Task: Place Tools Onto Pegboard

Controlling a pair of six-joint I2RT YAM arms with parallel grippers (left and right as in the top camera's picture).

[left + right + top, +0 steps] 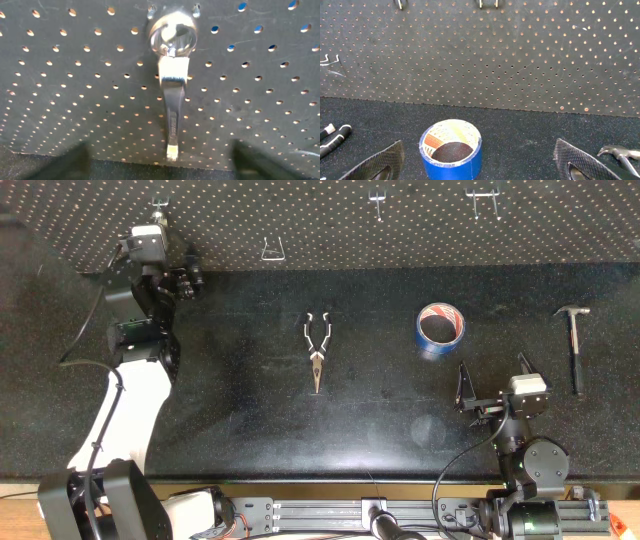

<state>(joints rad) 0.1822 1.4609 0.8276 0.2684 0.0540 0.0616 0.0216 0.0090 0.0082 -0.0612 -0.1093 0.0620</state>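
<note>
left wrist view, wrench (172,80) hung on pegboard (75,90), left gripper (160,167) released, fingers (65,162) blurred, right gripper (480,167) spread, hammer (620,152) cut off

one wrench (172,95), pliers (318,345), tape (440,328), hammer (574,345)

Dim, even light w/ soft shadows; glare on the wrench (172,95) head (pegboard (75,75) holes glow).

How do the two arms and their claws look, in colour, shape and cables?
The left arm has a white shell with black joints and a black cable beside it. The right arm is mostly black, with a pale block on its wrist. The right claw has flat black fingers with a fine grid texture.
</note>
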